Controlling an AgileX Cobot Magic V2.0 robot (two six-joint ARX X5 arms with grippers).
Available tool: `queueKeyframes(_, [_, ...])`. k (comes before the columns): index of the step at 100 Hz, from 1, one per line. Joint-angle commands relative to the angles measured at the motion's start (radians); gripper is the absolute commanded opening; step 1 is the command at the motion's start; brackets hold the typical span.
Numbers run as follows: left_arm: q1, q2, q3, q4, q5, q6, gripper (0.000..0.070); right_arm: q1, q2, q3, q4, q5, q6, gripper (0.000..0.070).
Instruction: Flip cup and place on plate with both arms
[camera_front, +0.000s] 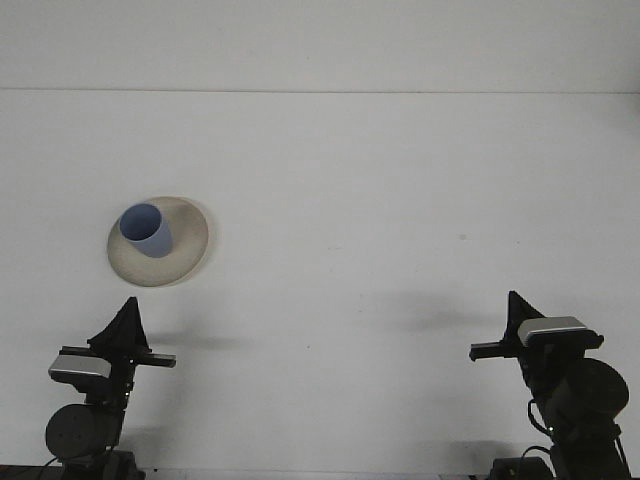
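A blue cup (146, 230) stands on the cream plate (187, 250) at the left of the white table, its mouth facing up and towards me. My left gripper (130, 304) hangs low near the front edge, a short way in front of the plate and apart from it, shut on nothing. At the front right my right gripper (514, 298) is also shut and holds nothing, far from the cup.
The white table (380, 200) runs back to a pale wall. Both arm bases sit at the bottom corners.
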Motion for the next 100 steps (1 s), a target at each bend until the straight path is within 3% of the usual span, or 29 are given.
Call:
queueKeyframes(1, [0.0, -0.002, -0.02, 0.01, -0.002, 0.008, 0.0011, 0.002, 0.001, 0.012, 0.01, 0.003, -0.007, 0.0])
queueKeyframes(51, [0.0, -0.002, -0.02, 0.01, -0.002, 0.008, 0.0011, 0.0, -0.048, -0.009, 0.025, 0.003, -0.007, 0.0])
queueKeyframes(100, [0.0, -0.002, -0.02, 0.009, -0.002, 0.008, 0.0011, -0.002, -0.396, -0.396, 0.364, 0.005, -0.007, 0.0])
